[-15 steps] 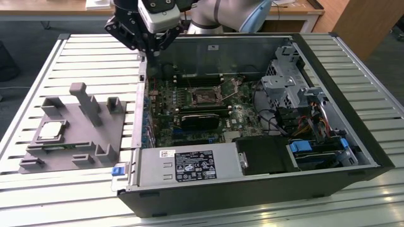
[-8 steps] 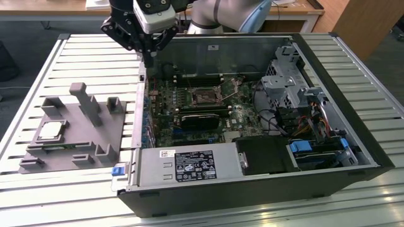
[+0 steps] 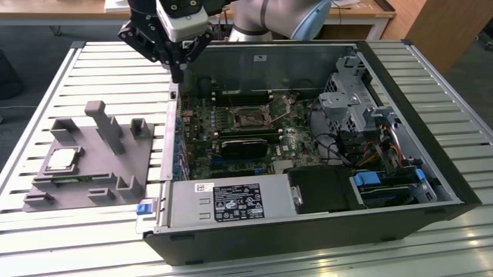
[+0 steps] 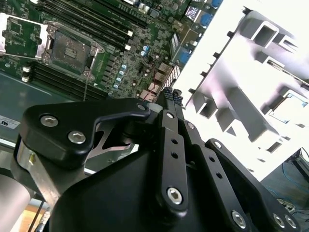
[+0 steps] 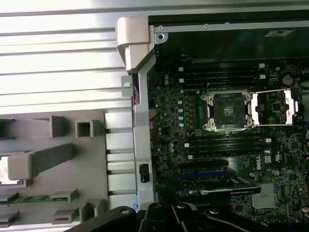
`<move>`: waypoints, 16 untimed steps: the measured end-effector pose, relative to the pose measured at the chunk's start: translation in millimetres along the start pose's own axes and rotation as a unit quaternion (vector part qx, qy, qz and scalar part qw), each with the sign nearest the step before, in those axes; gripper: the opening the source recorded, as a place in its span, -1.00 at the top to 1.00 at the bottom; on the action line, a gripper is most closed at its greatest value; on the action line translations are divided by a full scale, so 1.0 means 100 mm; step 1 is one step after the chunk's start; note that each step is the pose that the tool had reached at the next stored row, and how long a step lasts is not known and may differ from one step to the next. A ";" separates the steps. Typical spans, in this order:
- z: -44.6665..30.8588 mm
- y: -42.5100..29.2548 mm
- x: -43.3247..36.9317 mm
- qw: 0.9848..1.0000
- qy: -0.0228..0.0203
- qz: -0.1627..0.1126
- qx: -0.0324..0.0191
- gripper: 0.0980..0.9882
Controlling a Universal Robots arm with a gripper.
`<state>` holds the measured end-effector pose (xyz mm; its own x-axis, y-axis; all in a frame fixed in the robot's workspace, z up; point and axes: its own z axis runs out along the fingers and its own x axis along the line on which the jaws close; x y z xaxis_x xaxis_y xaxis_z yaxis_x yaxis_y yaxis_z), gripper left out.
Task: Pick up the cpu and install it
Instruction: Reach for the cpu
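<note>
Cpu (image 3: 64,158) lies flat in a recess of the gray fixture (image 3: 100,167) at the middle left of the exterior view, well apart from the gripper. Beneath everything spreads the slatted metal table (image 3: 46,81), and on it the open computer case (image 3: 292,63) takes the centre and right of that view, its motherboard (image 3: 231,156) face up just beside the fixture. Over the case wall nearest the fixture, at upper centre-left, hangs the gripper (image 3: 178,76), its fingers (image 4: 175,145) drawn together on nothing, while the bare socket (image 3: 252,118) sits mid-board with its metal retaining frame (image 5: 273,107) swung open alongside.
</note>
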<state>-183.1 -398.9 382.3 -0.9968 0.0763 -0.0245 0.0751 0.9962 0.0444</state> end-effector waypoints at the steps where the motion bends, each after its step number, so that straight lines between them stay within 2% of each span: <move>1: 0.000 -0.001 0.008 1.000 0.000 0.000 0.000 0.98; 16: 0.009 -0.010 0.121 1.000 0.000 0.000 0.000 0.98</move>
<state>-195.2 -398.9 381.1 -0.9968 0.0762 -0.0245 0.0751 0.9962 0.0444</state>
